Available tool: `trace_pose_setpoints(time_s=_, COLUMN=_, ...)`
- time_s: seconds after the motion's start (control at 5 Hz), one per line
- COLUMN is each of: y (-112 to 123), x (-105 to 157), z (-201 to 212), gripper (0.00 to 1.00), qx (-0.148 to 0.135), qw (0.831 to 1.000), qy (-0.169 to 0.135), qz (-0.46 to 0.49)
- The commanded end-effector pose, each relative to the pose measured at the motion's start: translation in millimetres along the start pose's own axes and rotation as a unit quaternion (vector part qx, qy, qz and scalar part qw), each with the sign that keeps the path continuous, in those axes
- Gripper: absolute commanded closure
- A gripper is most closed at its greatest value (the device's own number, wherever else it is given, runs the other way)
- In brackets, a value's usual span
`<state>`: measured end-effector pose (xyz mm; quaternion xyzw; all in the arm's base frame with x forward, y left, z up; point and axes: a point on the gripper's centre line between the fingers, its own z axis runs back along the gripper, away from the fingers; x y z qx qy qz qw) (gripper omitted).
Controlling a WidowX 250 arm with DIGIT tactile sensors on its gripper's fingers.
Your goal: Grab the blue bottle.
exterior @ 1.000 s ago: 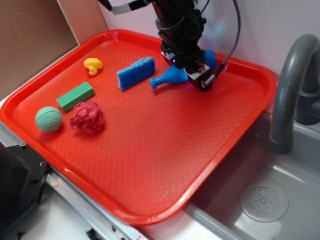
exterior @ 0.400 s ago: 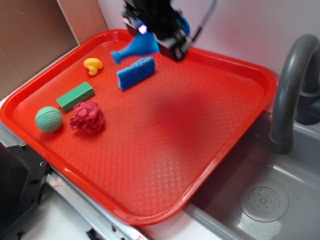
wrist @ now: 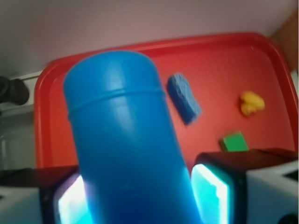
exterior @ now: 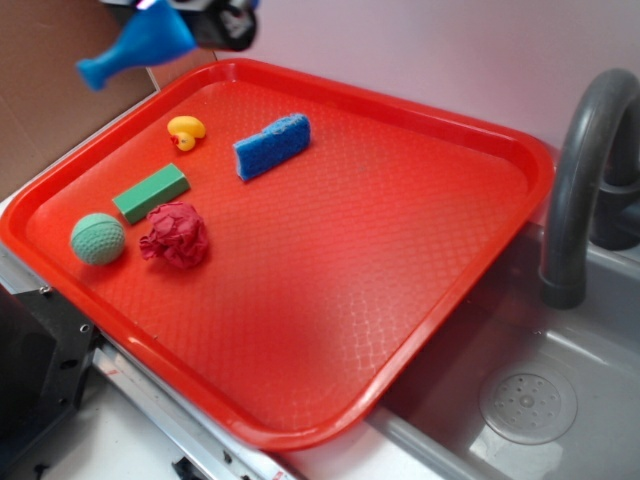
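The blue bottle hangs in the air above the tray's far left corner, its narrow neck pointing down and left. My gripper is mostly cut off by the top edge and is shut on the bottle's wide body. In the wrist view the blue bottle fills the middle of the frame, clamped between the two glowing pads. The red tray lies well below it.
On the tray sit a blue sponge, a yellow duck, a green block, a crumpled red ball and a green knitted ball. A grey faucet and sink are at the right.
The gripper has lifted the blue bottle off the tray and carried it up and to the left, from the tray's far middle to above its far left corner.
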<state>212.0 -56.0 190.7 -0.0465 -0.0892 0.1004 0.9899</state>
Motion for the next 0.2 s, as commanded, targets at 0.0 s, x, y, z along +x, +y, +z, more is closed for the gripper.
trace_pose_setpoints(time_s=0.0, y=2.3, x=1.1, z=6.6, gripper=1.00, qx=0.019, qw=1.000, qy=0.003, qz=0.018)
